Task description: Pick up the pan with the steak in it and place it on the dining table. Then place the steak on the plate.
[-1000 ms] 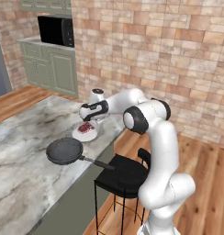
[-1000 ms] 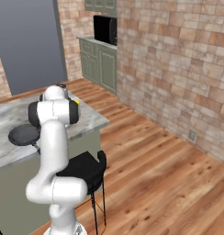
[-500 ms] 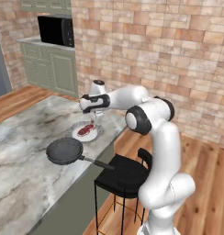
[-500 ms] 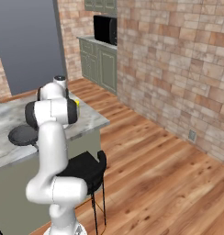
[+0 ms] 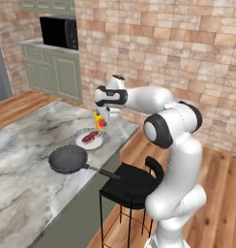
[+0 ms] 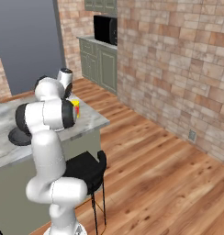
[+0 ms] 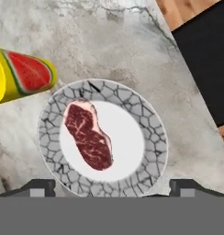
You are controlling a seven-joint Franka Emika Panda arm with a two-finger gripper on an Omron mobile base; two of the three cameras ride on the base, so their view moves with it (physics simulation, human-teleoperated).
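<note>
The steak point(image 7: 88, 136) lies flat on the plate point(image 7: 150, 133), a little off its white centre. My gripper point(image 7: 111, 186) hangs open straight above them, holding nothing. From the left base view, the gripper point(image 5: 105, 117) is well above the plate point(image 5: 80, 136) and the steak point(image 5: 91, 136). The dark pan point(image 5: 67, 159) stands empty on the dining table point(image 5: 23, 193), just in front of the plate, its long handle point(image 5: 104, 171) pointing out over the table's edge. Part of the pan point(image 6: 17, 137) peeks out behind my arm.
A yellow cup point(image 7: 22, 75) with a watermelon print stands by the plate, near the table's corner point(image 5: 98, 119). A black stool point(image 5: 132, 181) stands against the table's side, under the pan handle. A brick wall and cabinets with a microwave point(image 5: 57, 33) lie beyond.
My gripper has let go of the steak on the plate, spread its fingers fully and risen above it. The pan has not moved.
</note>
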